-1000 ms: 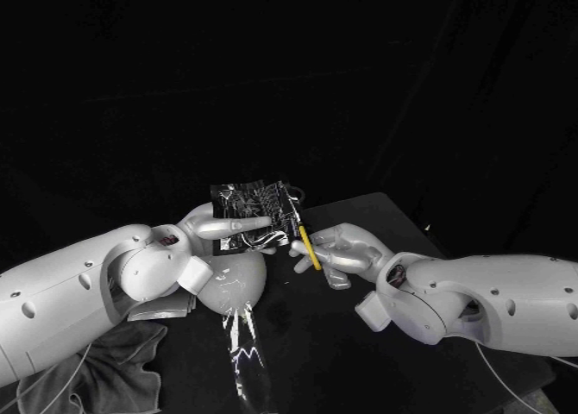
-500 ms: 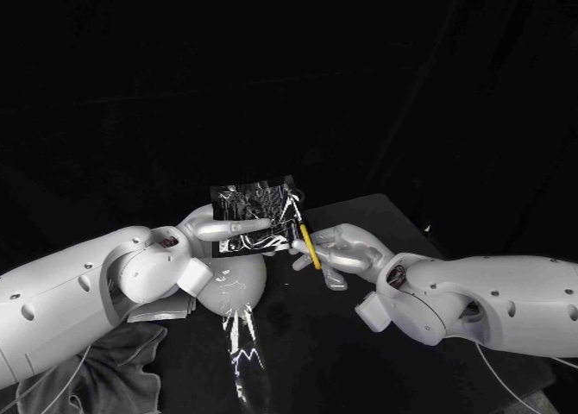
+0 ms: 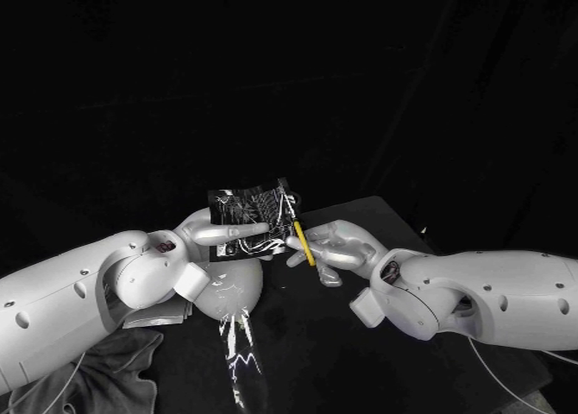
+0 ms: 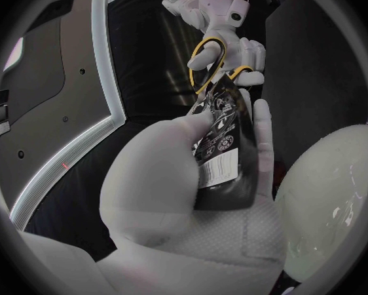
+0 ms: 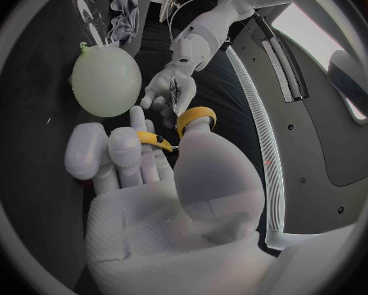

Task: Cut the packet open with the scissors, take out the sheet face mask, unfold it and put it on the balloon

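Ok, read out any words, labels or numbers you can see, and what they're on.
The packet in the left hand: pale print on its dark front, too blurred to read.
The white label on the packet: barcode-like lines, nothing legible.
The scissors and the balloon: no text visible.

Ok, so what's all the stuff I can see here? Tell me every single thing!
packet: one, black with silvery print, held up in the left hand
scissors: one pair, yellow handles, in the right hand, right next to the packet
balloon: one, pale whitish, below the left hand
cloth: one, grey, crumpled, beside the left arm
table: one, black, under it all
left hand: one, silver, pinches the packet
right hand: one, silver, holds the scissors
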{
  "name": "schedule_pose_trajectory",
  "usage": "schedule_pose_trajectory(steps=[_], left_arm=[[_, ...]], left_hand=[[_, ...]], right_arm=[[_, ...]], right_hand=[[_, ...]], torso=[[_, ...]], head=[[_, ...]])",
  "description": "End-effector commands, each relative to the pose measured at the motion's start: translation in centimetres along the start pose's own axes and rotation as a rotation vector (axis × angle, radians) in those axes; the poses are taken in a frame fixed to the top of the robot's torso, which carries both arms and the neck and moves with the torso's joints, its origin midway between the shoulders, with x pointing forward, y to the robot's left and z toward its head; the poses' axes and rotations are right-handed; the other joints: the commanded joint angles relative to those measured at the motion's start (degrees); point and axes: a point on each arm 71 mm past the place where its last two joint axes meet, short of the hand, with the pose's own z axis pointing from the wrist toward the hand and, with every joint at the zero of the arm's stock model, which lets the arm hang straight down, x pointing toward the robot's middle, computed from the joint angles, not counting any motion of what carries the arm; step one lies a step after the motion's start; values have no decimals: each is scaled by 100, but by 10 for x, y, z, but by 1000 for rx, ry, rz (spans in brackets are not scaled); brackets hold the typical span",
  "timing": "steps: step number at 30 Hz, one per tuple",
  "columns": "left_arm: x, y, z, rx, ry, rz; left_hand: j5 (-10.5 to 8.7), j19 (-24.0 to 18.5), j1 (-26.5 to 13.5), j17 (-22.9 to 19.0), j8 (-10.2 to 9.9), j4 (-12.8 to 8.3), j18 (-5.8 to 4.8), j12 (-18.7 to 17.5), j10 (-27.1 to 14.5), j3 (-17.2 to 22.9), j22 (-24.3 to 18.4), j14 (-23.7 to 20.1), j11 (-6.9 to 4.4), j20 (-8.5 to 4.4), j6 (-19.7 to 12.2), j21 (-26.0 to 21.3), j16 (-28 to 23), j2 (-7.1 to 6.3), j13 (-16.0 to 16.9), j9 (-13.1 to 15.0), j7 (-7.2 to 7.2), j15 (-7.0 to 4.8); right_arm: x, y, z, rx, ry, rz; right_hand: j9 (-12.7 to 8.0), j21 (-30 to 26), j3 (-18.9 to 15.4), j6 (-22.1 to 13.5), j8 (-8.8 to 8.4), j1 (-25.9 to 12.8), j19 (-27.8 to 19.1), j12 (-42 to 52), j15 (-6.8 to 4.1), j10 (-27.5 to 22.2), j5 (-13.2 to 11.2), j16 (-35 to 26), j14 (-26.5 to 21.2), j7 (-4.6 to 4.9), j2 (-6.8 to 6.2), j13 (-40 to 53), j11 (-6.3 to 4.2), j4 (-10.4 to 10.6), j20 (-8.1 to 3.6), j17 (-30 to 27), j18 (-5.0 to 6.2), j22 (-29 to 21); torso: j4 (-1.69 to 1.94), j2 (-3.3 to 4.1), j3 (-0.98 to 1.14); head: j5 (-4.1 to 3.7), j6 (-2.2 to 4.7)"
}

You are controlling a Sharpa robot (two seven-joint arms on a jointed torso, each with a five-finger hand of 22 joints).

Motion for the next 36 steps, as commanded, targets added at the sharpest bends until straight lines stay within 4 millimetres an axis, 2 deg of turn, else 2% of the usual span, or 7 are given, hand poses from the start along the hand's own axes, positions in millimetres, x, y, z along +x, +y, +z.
schedule_pose_trajectory(steps=[1,7,18,23,27,30,36], left_arm=[[5,1,2,-4,40,24],[5,2,1,-5,39,27],[3,2,1,-3,28,28],[3,2,1,-1,24,26],[3,2,1,2,17,19],[2,2,0,6,9,11],[0,1,0,18,-4,-8]], left_hand=[[18,14,-12,4,18,-28,104,11,40,-3,3,31,17,-7,47,10,18,49,8,589,-3,-26],[18,12,-13,8,21,-35,104,10,40,0,3,31,16,-6,45,9,18,47,8,594,-4,-26],[18,11,-13,9,21,-36,104,10,41,1,3,31,16,-7,45,9,18,47,8,595,-4,-27],[18,11,-13,11,24,-39,104,10,42,4,3,31,15,-7,44,9,18,49,8,598,-4,-27],[18,11,-13,11,24,-39,104,10,42,4,3,31,15,-7,44,9,18,49,8,598,-4,-27],[18,11,-13,11,24,-39,104,10,42,4,3,31,15,-7,44,9,18,49,8,598,-4,-27],[18,10,-14,13,25,-42,104,10,42,6,3,31,15,-7,43,9,18,50,8,602,-4,-27]], right_arm=[[-4,6,3,-31,-25,0],[-8,10,6,-41,-36,-4],[-16,11,5,-33,-56,-15],[-21,11,4,-37,-102,-11],[-30,11,3,-41,-181,5],[-38,10,3,-38,-229,13],[-54,7,2,-28,-301,19]], right_hand=[[1,63,-39,35,25,-2,30,26,-11,49,-16,45,5,-25,74,-11,-19,-8,10,40,46,760],[8,111,-72,97,58,61,68,47,-34,135,-17,80,34,-52,122,-21,-48,-18,-1,74,40,775],[99,647,-265,781,382,495,480,404,-312,1103,-11,378,390,-393,419,189,-378,-64,-235,594,-80,962],[172,1006,-324,1174,566,714,751,603,-477,1606,-10,595,659,-587,644,371,-581,-81,-388,1079,-166,1086],[355,1613,-224,1658,836,1261,1207,1087,-739,2045,-3,1001,1095,-871,1039,725,-878,-273,-637,2080,-323,1295],[445,1704,-284,1687,879,1391,1274,1346,-794,2027,-6,995,1138,-932,1206,934,-910,-298,-712,2117,-350,1325],[515,1773,-375,1715,918,1444,1324,1447,-814,2028,-7,1008,1168,-960,1240,1047,-928,-316,-732,2186,-369,1349]], torso=[[3,5,-1],[2,1,1],[-6,-4,-6],[-4,-4,1],[-1,-3,1],[-1,0,-1],[3,0,-4]], head=[[-6,18],[3,5],[4,-11],[-5,5],[-19,12],[-24,25],[-24,35]])
